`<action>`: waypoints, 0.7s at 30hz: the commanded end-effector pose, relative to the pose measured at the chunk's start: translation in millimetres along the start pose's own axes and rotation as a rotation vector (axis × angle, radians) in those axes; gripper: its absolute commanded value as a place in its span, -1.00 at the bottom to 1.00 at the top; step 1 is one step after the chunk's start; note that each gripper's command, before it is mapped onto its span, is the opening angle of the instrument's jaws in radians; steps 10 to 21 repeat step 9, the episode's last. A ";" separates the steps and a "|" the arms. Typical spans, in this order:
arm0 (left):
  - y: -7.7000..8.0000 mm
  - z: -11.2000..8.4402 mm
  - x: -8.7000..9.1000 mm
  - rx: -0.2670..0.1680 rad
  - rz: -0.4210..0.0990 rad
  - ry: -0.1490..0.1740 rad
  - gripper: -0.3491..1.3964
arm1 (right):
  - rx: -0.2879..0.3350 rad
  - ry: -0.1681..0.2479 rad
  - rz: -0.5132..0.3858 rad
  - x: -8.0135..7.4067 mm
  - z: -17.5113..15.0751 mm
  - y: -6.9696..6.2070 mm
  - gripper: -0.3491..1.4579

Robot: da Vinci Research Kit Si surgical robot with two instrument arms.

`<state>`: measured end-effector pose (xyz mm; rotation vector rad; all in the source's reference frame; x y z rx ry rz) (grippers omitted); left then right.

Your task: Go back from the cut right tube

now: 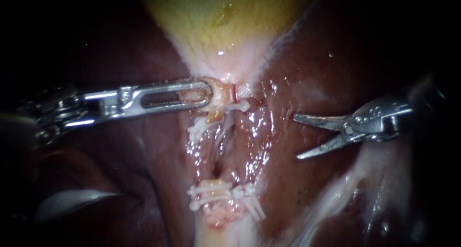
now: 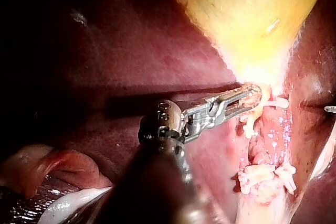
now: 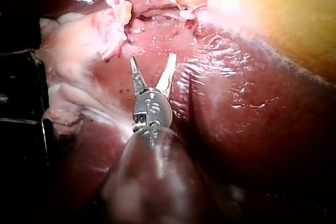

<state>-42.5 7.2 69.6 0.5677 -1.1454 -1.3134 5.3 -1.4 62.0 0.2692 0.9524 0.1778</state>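
Observation:
The yellow gallbladder [image 1: 225, 21] narrows down to a cut stump [image 1: 218, 99] that carries white clips [image 1: 238, 106]. My left instrument [image 1: 206, 94] has its slotted jaws shut on this stump, as the left wrist view also shows around the left instrument [image 2: 248, 98]. A lower stump [image 1: 218, 213] with more clips [image 1: 216, 193] lies below an open gap in the tissue. My right instrument [image 1: 296, 136] has two thin blades standing open. It hangs over bare liver to the right of the clips and touches nothing. In the right wrist view the right instrument [image 3: 152, 59] sits short of the clipped stumps [image 3: 116, 13].
Dark red liver [image 1: 312, 74] surrounds the wet, glistening bed [image 1: 225, 151] between the stumps. Pale whitish tissue [image 1: 336, 194] runs below the right instrument. A pale shiny fold [image 1: 72, 201] lies at the lower left, under the left shaft.

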 end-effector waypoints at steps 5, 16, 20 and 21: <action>0.0 0.0 0.0 0.001 0.000 0.000 -1.00 | 0.000 0.000 0.001 0.0 0.0 0.0 0.99; 0.0 -0.1 0.0 0.001 0.000 0.000 -1.00 | 0.002 0.001 0.001 0.1 0.0 0.0 0.99; 0.0 -0.1 0.0 0.001 0.000 0.000 -1.00 | 0.002 0.001 0.001 0.1 0.0 0.0 0.99; 0.0 -0.1 0.0 0.001 0.000 0.000 -1.00 | 0.002 0.001 0.001 0.1 0.0 0.0 0.99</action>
